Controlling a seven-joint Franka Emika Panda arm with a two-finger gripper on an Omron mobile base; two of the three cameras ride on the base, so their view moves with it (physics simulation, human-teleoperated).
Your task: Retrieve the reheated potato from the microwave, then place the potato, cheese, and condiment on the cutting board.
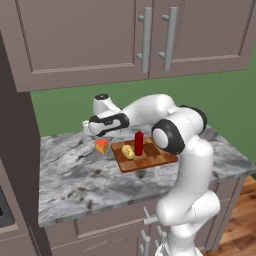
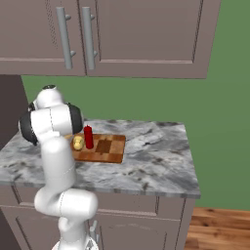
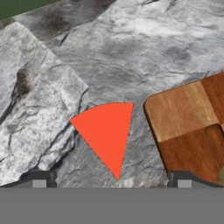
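The cheese [image 3: 107, 135], an orange wedge, lies on the marble counter just left of the cutting board [image 3: 188, 127]. My gripper [image 3: 111, 181] hangs open above it, the wedge centred between the two fingertips and apart from them. From the left base camera, the gripper [image 1: 96, 136] is just above the cheese [image 1: 101, 146]. The pale-yellow potato [image 1: 128, 151] and the red condiment [image 1: 138, 143] bottle stand on the checkered cutting board [image 1: 150, 159]. From the right side, the potato [image 2: 78, 143] and condiment [image 2: 88, 136] sit at the cutting board's [image 2: 105, 149] left end. The microwave is out of view.
The grey marble counter [image 1: 75, 180] stretches left of the board, and more counter [image 2: 156, 156] lies to its right. Wall cabinets [image 1: 145, 35] with long handles hang overhead. A dark tall unit [image 1: 15, 150] borders the counter's left end.
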